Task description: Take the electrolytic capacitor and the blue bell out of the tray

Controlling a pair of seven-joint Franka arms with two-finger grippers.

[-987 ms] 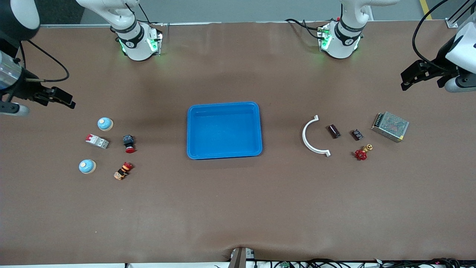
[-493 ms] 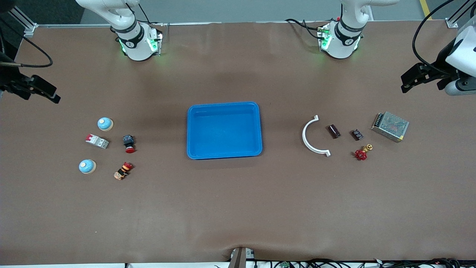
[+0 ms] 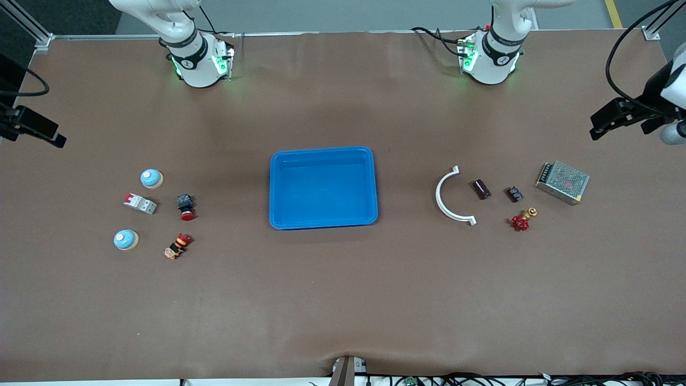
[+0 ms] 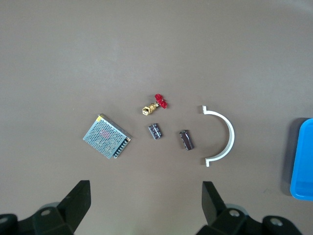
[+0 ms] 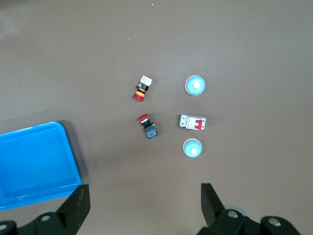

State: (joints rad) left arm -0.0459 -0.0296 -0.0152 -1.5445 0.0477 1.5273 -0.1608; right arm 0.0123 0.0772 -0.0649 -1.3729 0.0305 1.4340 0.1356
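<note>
Two blue dome bells [image 3: 151,178] [image 3: 126,239] sit toward the right arm's end of the table, and both bells [image 5: 196,85] [image 5: 192,148] show in the right wrist view. Two dark capacitors [image 3: 481,188] [image 3: 515,193] lie toward the left arm's end, the same capacitors [image 4: 186,140] [image 4: 156,131] seen from the left wrist. A blue tray [image 3: 321,153] stands empty mid-table. My right gripper [image 3: 33,126] [image 5: 144,205] hangs open high over the table's end by the bells. My left gripper [image 3: 616,115] [image 4: 145,205] hangs open over the table's other end, holding nothing.
By the bells lie a circuit breaker [image 3: 140,203], a red push button [image 3: 186,207] and an orange-banded button [image 3: 177,246]. By the capacitors lie a white curved bracket [image 3: 449,197], a red valve [image 3: 520,221] and a mesh power supply [image 3: 563,182].
Both arms have drawn outward toward their ends of the table, the right gripper much farther than the left. Nothing on the table has moved.
</note>
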